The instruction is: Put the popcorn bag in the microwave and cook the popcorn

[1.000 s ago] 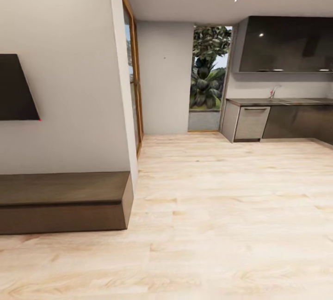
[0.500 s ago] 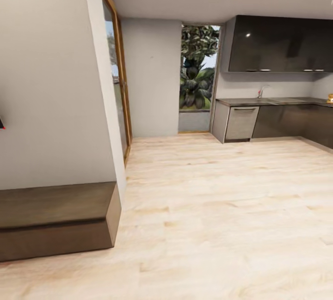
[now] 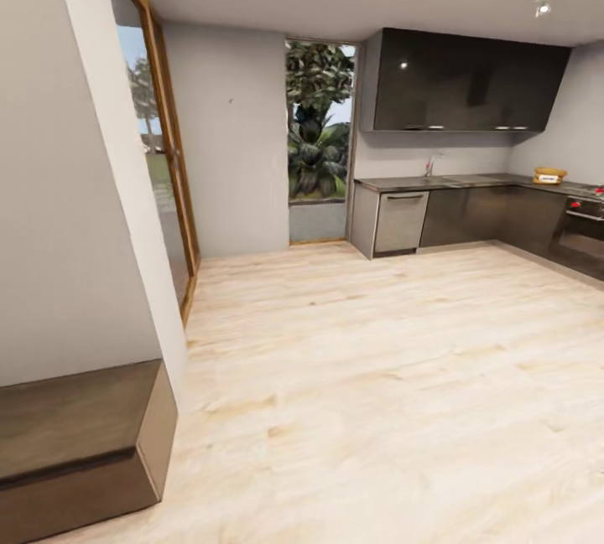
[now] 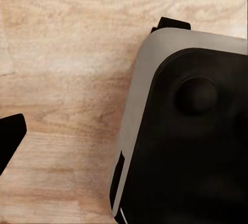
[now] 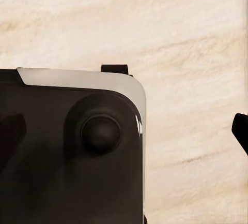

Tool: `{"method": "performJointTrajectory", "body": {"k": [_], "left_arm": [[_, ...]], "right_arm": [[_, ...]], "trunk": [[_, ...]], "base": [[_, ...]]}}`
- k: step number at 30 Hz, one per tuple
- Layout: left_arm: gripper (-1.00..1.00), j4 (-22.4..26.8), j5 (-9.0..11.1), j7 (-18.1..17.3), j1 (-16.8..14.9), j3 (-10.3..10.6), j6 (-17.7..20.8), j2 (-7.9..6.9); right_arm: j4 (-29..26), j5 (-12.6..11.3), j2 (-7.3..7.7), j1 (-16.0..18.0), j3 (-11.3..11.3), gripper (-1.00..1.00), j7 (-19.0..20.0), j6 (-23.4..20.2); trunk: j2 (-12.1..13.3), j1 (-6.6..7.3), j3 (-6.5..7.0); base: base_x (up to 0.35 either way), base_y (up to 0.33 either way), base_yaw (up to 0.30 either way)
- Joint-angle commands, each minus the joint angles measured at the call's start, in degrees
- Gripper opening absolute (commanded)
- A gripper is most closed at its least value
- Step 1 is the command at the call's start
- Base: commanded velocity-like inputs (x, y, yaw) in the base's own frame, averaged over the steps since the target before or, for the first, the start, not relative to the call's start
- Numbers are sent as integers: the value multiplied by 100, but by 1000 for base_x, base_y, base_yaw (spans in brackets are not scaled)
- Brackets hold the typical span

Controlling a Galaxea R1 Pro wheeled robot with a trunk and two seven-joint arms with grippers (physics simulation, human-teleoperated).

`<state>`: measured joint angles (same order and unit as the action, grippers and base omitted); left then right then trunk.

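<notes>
Head view looks across a pale wooden floor [image 3: 377,376] toward the kitchen [image 3: 470,158] at the far right. A grey countertop [image 3: 436,183] runs along the back wall above dark cabinet fronts, with a steel dishwasher front [image 3: 399,222] at its near end and a faucet [image 3: 429,163] above. Glossy dark wall cabinets [image 3: 466,81] hang overhead. Far along the counter, by the right edge, sits a small tan object [image 3: 549,174], too small to tell whether it is the popcorn bag. Beside it is a dark oven [image 3: 583,225] with red-tipped knobs. A tall window [image 3: 317,133] shows green foliage, and a dark wooden bench [image 3: 80,435] stands against the near left wall.

Left wrist view shows the robot's dark, grey-edged base [image 4: 191,136] over the floor, with one black fingertip [image 4: 10,136] at the edge. Right wrist view shows the same base [image 5: 72,146] and a black fingertip [image 5: 242,131]. Whether either gripper is spread or closed cannot be told.
</notes>
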<state>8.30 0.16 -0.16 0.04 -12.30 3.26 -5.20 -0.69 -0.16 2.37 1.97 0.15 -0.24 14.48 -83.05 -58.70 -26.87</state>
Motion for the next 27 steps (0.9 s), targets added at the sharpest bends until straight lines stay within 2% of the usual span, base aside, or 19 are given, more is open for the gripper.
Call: {"method": "performJointTrajectory", "body": {"k": [1, 27], "left_arm": [[100, 14, 2, -2, 0, -27, 34, 2], [100, 14, 2, -2, -4, -27, 34, 2]], "right_arm": [[7, -2, 0, 5, 2, 100, -2, 19], [7, -6, 0, 5, 2, 100, -2, 19]], "trunk": [[-3, -3, -6], [-3, -3, -6]], "base": [[345, 0, -272], [345, 0, -272]]}}
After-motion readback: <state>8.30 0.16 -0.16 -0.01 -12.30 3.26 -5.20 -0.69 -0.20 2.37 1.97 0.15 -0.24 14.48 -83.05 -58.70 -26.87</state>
